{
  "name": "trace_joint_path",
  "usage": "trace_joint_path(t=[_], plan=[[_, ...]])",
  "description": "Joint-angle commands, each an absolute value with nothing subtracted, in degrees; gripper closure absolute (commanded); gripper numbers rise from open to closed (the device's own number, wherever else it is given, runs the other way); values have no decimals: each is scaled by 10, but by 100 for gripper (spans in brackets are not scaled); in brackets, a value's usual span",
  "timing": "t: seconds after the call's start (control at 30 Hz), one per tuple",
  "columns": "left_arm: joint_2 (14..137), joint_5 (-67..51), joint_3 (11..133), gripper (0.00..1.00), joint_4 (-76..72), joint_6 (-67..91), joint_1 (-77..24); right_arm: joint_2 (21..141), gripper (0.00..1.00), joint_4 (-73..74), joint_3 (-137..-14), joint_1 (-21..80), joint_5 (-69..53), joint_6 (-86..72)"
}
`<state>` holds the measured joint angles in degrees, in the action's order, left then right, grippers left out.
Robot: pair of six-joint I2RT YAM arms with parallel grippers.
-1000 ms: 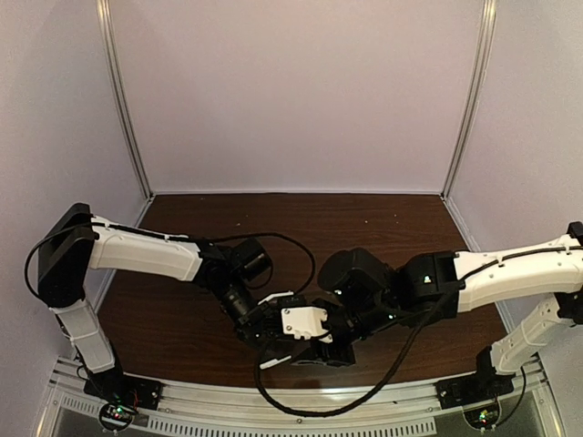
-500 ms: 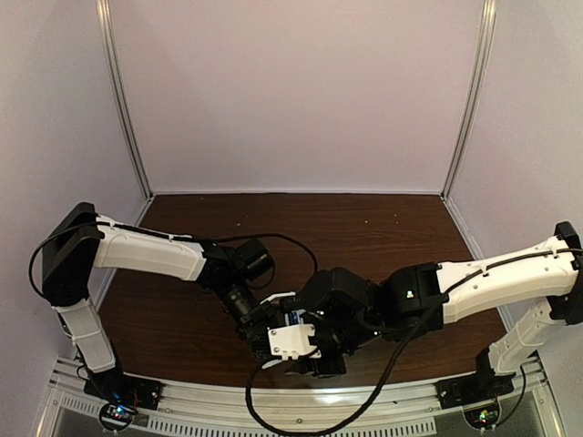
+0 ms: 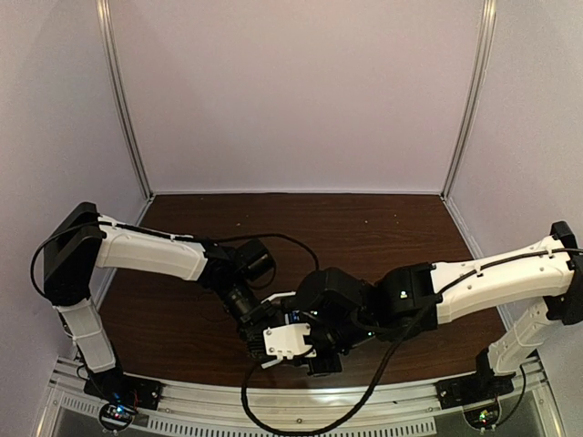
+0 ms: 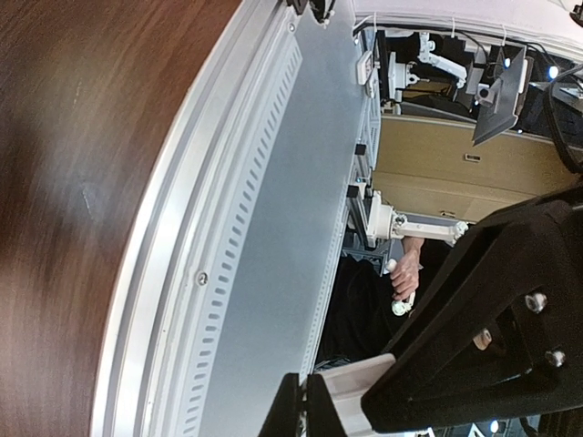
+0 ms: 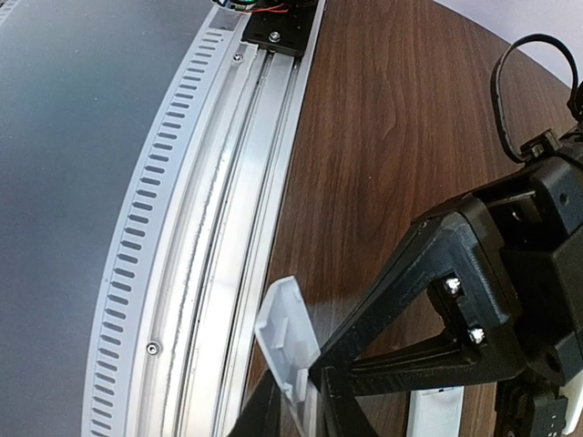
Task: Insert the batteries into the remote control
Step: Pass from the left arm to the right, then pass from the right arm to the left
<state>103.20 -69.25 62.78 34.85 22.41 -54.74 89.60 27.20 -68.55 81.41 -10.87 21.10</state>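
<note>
Right gripper sits at the bottom edge of its wrist view, fingers clamped either side of one white remote. The remote stands on edge, tilted, over the table just beside the rail. Left gripper: fingers pressed together, tips against the same remote (whether they pinch it, I cannot tell). Top view: two arms, left arm and right arm, both stretched inward and angled down, meeting at lower centre.
</note>
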Motion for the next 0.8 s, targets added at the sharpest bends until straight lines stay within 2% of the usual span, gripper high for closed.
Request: trace_joint_path(t=[0.0,0.07,0.1,0.3,0.4,0.43,0.57,0.77], plan=[[1040,-707,645,100,355,213,-544,901,89,276,-697,821,-100,211],[1041,-707,647,100,355,213,-544,898,98,276,-694,821,-100,212],[1041,-706,647,99,355,213,-545,897,100,276,-694,821,-101,211],[1028,-700,660,47,354,214,-535,877,100,273,-688,822,-110,203],[1021,-696,673,10,344,223,-521,867,100,271,-681,821,-112,200],[1019,-695,679,4,344,222,-513,863,100,269,-678,821,-113,198],[990,-662,699,3,316,236,-450,849,100,253,-662,816,-114,174],[857,-463,674,2,229,259,-356,801,100,167,-629,718,-205,58]])
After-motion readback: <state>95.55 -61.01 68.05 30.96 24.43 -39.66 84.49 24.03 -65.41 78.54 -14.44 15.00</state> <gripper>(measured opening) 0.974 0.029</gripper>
